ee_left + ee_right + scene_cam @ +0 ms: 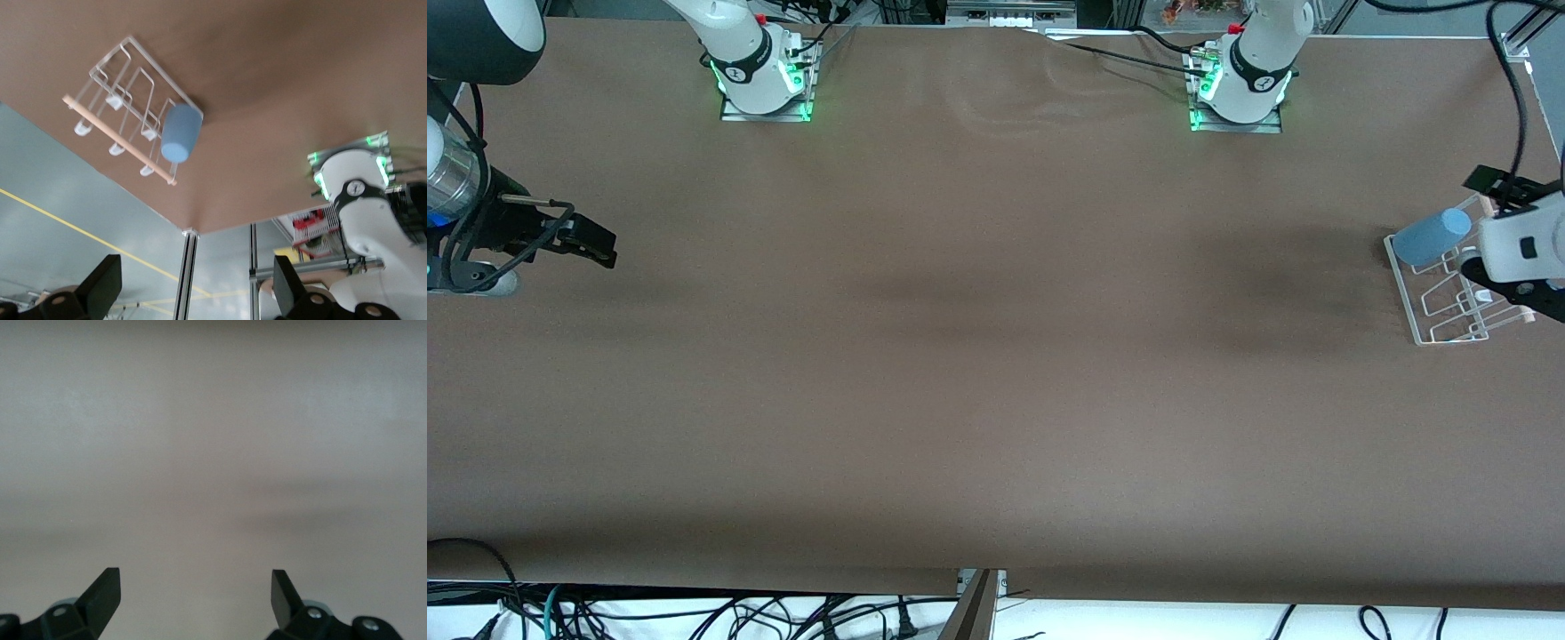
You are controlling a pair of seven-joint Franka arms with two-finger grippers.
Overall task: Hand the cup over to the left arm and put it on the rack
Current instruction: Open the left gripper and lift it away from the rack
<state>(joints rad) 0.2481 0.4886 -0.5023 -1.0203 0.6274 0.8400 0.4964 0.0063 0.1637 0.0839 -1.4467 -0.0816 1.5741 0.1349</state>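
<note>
The light-blue cup [1432, 236] stands upside down on the white wire rack [1449, 311], at the rack's end farther from the front camera. The rack stands at the left arm's end of the table. My left gripper [1476, 224] is open and empty, up in the air over the rack and apart from the cup. The left wrist view shows the cup [180, 137] resting on the rack [123, 80] beside its wooden rod [120, 140], well away from my left gripper [197, 287]. My right gripper [609, 249] waits open and empty over the right arm's end of the table; it also shows in the right wrist view [195, 593].
The rack stands close to the table's edge and corner [190, 232] at the left arm's end. The left arm's base [1240, 89] and the right arm's base [760, 80] stand along the edge farthest from the front camera. A brown cloth [996, 356] covers the table.
</note>
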